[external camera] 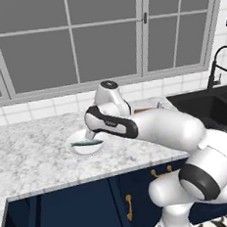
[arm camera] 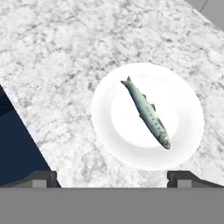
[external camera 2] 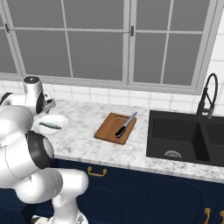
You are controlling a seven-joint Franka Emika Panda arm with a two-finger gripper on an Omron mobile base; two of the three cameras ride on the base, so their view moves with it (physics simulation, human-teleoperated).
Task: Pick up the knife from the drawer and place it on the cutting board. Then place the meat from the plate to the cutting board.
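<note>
The knife [external camera 2: 126, 124] lies diagonally on the reddish-brown cutting board [external camera 2: 109, 130], blade pointing to the back right. To the left of the board, the meat [arm camera: 146, 113], a small silvery fish, rests on the white plate [arm camera: 105, 127]. My gripper [arm camera: 111, 178] hovers above the plate's near edge, open, its fingertips [arm camera: 41, 177] wide apart with nothing between them. From the left base, the hand [external camera: 92, 133] hangs just over the fish [external camera: 86, 143] and the plate [external camera: 74, 147]. The right base view shows the plate [external camera 2: 62, 120] and the fish [external camera 2: 50, 126] under the hand. The drawer is below the counter's front edge.
A black sink [external camera 2: 188, 135] with a dark faucet [external camera 2: 208, 94] sits to the right of the board. Windows and white tiles back the marble counter [external camera 2: 83, 131]. Navy cabinet doors with brass handles [external camera: 128, 207] run below the counter's front edge.
</note>
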